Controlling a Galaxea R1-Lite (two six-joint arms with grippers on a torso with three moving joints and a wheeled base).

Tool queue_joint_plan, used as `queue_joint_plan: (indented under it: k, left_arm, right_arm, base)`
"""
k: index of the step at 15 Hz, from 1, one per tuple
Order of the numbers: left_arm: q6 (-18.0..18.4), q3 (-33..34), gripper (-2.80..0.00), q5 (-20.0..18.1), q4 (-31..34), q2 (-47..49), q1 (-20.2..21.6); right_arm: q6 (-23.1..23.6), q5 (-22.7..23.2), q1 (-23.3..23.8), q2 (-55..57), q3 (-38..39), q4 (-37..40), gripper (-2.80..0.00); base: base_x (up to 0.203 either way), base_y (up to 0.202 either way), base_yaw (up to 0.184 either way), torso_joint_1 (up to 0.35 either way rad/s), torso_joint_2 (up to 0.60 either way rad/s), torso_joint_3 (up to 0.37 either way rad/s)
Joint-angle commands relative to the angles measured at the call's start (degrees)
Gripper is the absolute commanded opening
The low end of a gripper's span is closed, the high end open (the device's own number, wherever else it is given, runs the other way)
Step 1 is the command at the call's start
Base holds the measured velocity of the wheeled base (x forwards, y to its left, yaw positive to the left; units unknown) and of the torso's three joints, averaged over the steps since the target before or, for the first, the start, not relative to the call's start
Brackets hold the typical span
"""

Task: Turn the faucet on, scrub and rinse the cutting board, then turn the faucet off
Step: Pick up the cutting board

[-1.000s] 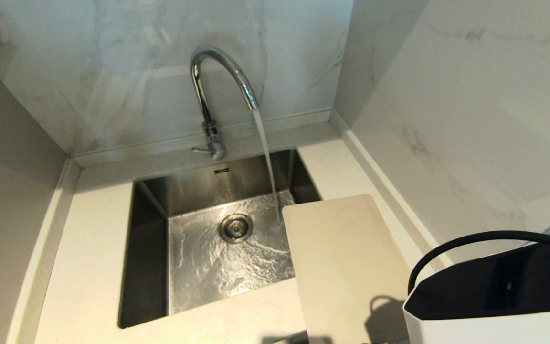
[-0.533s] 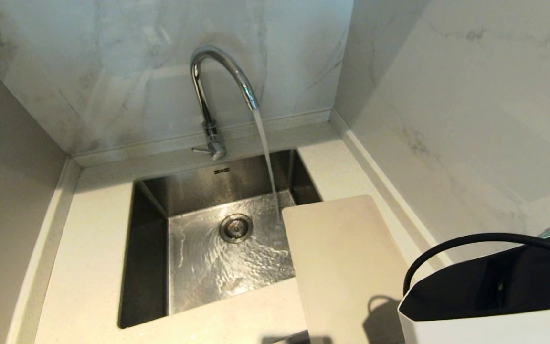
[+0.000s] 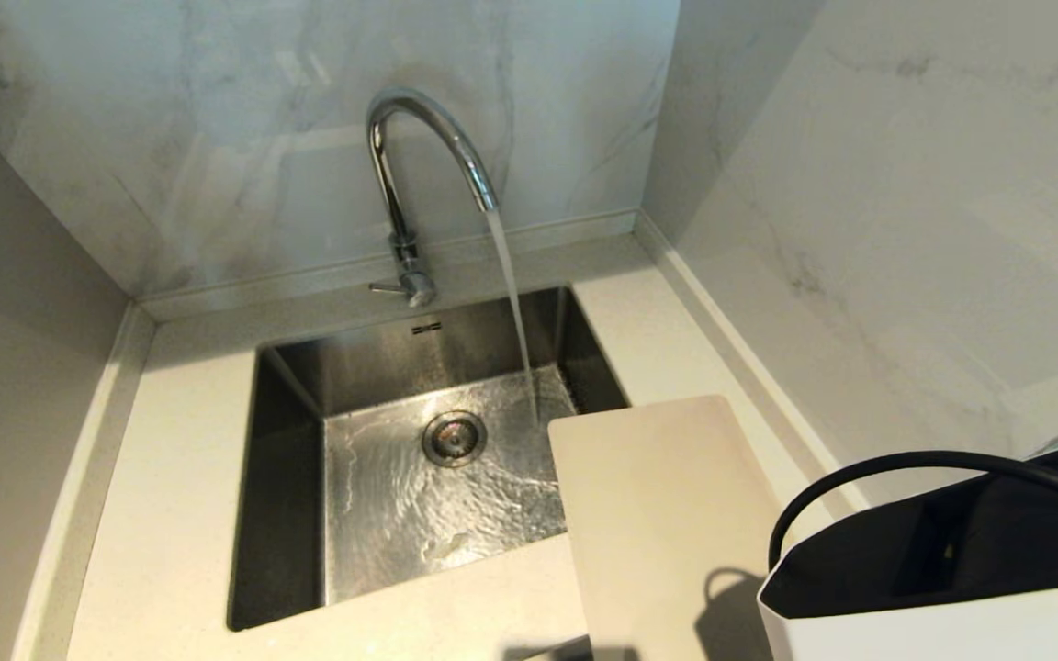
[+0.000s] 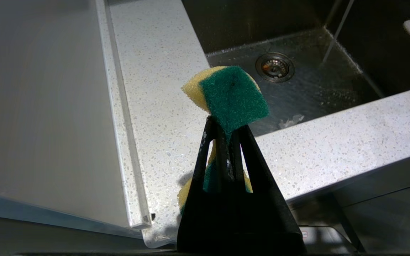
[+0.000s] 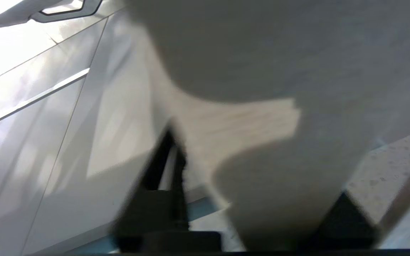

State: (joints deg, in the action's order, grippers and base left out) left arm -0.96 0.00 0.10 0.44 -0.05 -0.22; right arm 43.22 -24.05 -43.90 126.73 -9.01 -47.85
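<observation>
We see the faucet [image 3: 419, 156] running into the sink [image 3: 290, 477]. Cutting board [image 3: 667, 514] lies on the bench [image 3: 171, 459] at its right edge, corner overhanging the sink. Right arm [image 3: 942, 569] at near-right corner.

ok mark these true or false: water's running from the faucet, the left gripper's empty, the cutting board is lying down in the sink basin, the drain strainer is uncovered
1. Water is running from the faucet. True.
2. The left gripper is empty. False: it is shut on a green and yellow sponge.
3. The cutting board lies down in the sink basin. False: it rests on the counter to the sink's right, one corner overhanging the basin.
4. The drain strainer is uncovered. True.
</observation>
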Motion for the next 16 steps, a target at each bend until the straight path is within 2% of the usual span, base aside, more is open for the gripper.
queue_joint_plan:
  k: [1, 13, 15, 16]
  left_arm:
    - [0.00, 0.00, -2.80, -0.01, 0.00, 0.02, -0.04]
    - [0.00, 0.00, -2.80, -0.01, 0.00, 0.05, -0.04]
    - [-0.04, 0.00, -2.80, -0.01, -0.11, -0.03, -0.04]
    - [-0.09, 0.00, -2.80, -0.01, -0.09, -0.01, -0.04]
  right_arm:
    - [0.11, -0.12, 0.04, 0.09, 0.10, -0.37, -2.80]
    - [0.41, -0.43, -0.36, 1.40, 2.87, -7.95, -2.80]
    - [0.85, -1.62, -0.87, 1.16, 3.28, -10.35, -2.80]
    - [1.57, -3.62, -0.97, 0.85, 3.60, -10.48, -2.80]
  base:
    - [0.000, 0.000, 0.000, 0.000, 0.00, 0.000]
    - [0.000, 0.000, 0.000, 0.000, 0.00, 0.000]
    - [0.000, 0.000, 0.000, 0.000, 0.00, 0.000]
    - [0.000, 0.000, 0.000, 0.000, 0.00, 0.000]
